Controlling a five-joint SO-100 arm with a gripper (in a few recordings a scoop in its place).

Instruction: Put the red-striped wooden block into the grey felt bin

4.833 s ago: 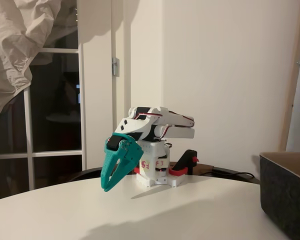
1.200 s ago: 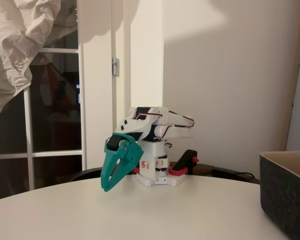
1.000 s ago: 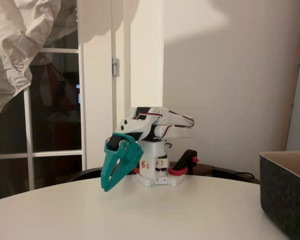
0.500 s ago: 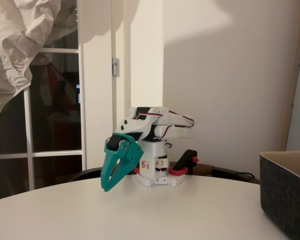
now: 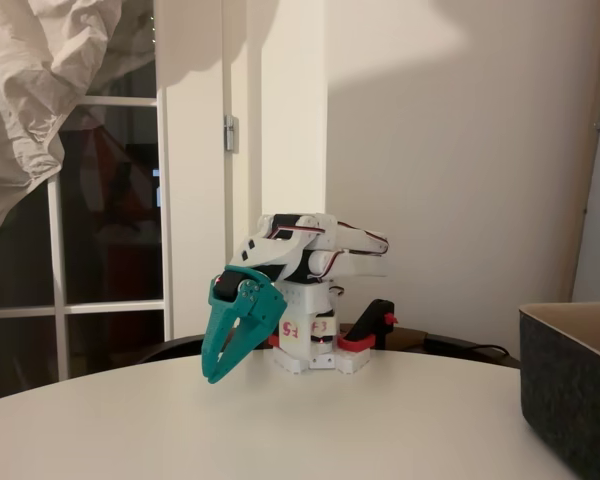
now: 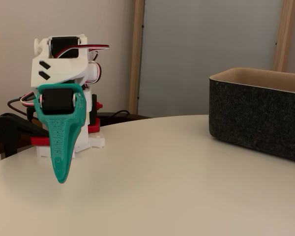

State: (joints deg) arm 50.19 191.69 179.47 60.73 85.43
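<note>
1. The white arm (image 5: 315, 245) sits folded low over its base, upper links lying nearly level.
2. The teal claw (image 5: 212, 375) hangs off the front, tips pointing down and slightly left in a fixed view.
3. Its fingers (image 6: 61, 177) meet at the tips, pressed together, with nothing between them.
4. The tips hover well above the counter (image 6: 162, 187).

end effector (image 5: 213, 375) teal | arm (image 6: 59, 66) white | bin (image 6: 258, 115) charcoal grey, tan inside | table (image 6: 162, 182) white
</note>
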